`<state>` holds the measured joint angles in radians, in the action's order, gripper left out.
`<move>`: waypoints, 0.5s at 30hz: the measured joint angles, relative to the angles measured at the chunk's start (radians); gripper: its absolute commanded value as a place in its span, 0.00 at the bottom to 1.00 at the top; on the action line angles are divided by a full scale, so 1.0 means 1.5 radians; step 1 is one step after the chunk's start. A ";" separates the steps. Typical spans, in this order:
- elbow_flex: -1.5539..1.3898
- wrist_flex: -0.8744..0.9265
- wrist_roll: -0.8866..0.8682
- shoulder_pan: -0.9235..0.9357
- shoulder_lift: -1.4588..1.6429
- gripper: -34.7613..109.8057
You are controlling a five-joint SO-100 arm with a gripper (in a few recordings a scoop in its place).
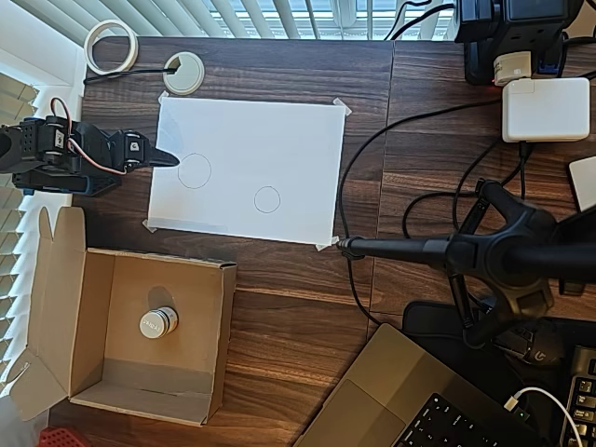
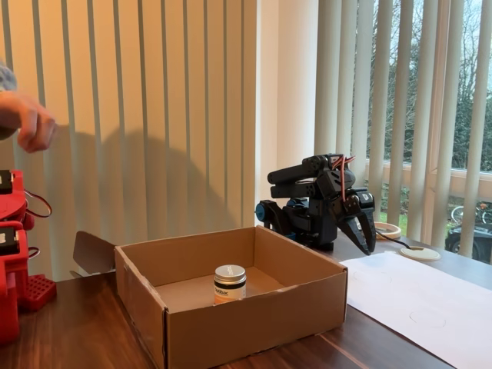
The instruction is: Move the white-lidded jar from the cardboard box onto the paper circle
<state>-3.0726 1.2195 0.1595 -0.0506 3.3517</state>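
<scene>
The white-lidded jar (image 1: pixel 158 322) (image 2: pixel 230 283) stands upright on the floor of the open cardboard box (image 1: pixel 98 377) (image 2: pixel 261 319), near its middle. On the taped white sheet, the paper circle (image 1: pixel 267 199) (image 2: pixel 428 316) is the smaller pencil outline, to the right of a larger one (image 1: pixel 194 170) in the overhead view. My black arm is folded at the sheet's left edge. Its gripper (image 1: pixel 170 159) (image 2: pixel 366 240) is shut and holds nothing, its tip pointing down at the table, well away from the box and the jar.
The white sheet (image 1: pixel 279 140) is taped to the dark wood table. A tape ring (image 1: pixel 111 45) and a desk grommet (image 1: pixel 183 73) lie behind it. A camera stand (image 1: pixel 494 253), cables, a charger (image 1: pixel 538 109) and a laptop (image 1: pixel 410 400) fill the right side. A person's hand (image 2: pixel 27 119) hovers at far left.
</scene>
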 measured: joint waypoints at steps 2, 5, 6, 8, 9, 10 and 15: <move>0.000 0.000 0.000 0.000 0.000 0.24; 0.000 0.000 0.000 0.000 0.000 0.24; 0.000 0.000 0.000 0.000 0.000 0.24; 0.000 0.000 0.000 0.000 0.000 0.24; 0.000 0.000 0.000 0.000 0.000 0.24; 0.000 0.000 0.000 0.000 0.000 0.26; 0.000 0.000 0.011 0.000 0.000 0.43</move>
<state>-3.0726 1.2195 0.1764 -0.0506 3.3517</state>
